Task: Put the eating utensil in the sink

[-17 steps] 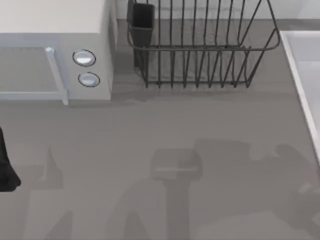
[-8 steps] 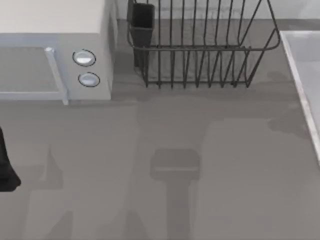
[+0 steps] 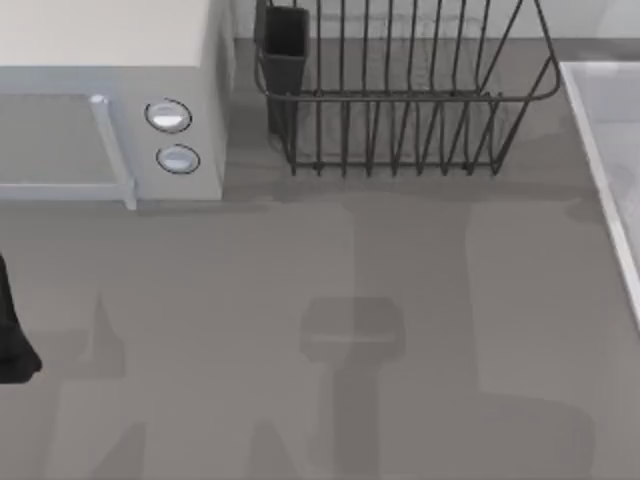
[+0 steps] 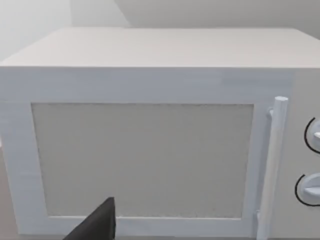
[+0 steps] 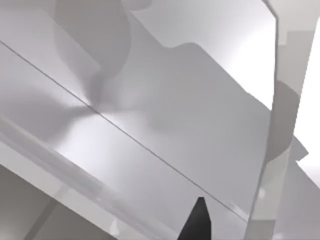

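Observation:
The sink is a pale basin with a thin raised rim at the table's right edge. In the right wrist view its smooth grey inside lies close below, and a dark tip of my right gripper hangs over it. The eating utensil is out of view. My left arm is parked at the table's far left edge. A dark part of my left gripper faces the microwave door.
A white microwave with two round knobs stands at the back left. A dark wire dish rack with a black cup holder stands at the back middle. Grey shadows of the arms lie across the bare tabletop.
The shadows cast on the right half of the table have shifted and changed shape. The left arm has stayed still.

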`<state>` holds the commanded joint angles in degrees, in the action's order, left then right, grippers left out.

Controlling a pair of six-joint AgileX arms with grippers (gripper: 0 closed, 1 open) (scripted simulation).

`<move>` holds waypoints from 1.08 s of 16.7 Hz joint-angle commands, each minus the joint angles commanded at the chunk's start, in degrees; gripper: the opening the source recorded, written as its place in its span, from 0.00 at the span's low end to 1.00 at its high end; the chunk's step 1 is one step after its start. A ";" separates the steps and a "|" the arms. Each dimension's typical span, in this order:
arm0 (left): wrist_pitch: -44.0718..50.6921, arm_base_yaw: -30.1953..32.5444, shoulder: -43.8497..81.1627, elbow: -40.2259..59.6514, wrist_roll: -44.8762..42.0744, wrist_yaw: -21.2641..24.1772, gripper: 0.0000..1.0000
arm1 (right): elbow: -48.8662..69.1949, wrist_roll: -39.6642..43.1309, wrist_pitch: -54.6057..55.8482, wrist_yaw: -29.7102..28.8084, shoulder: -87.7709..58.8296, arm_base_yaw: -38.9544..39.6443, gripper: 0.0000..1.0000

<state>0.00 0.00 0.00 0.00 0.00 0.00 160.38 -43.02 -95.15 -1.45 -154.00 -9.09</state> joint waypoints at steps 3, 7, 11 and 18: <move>0.00 0.00 0.00 0.00 0.00 0.00 1.00 | 0.50 0.03 -0.08 0.00 -0.36 0.00 0.00; 0.00 0.00 0.00 0.00 0.00 0.00 1.00 | -0.60 -0.17 0.90 0.04 0.11 0.03 0.00; 0.00 0.00 0.00 0.00 0.00 0.00 1.00 | -9.34 -0.11 7.16 0.07 2.90 0.04 0.00; 0.00 0.00 0.00 0.00 0.00 0.00 1.00 | -23.11 -0.09 16.72 0.09 6.45 0.17 0.00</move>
<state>0.00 0.00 0.00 0.00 0.00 0.00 137.27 -43.11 -78.43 -1.36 -147.54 -8.93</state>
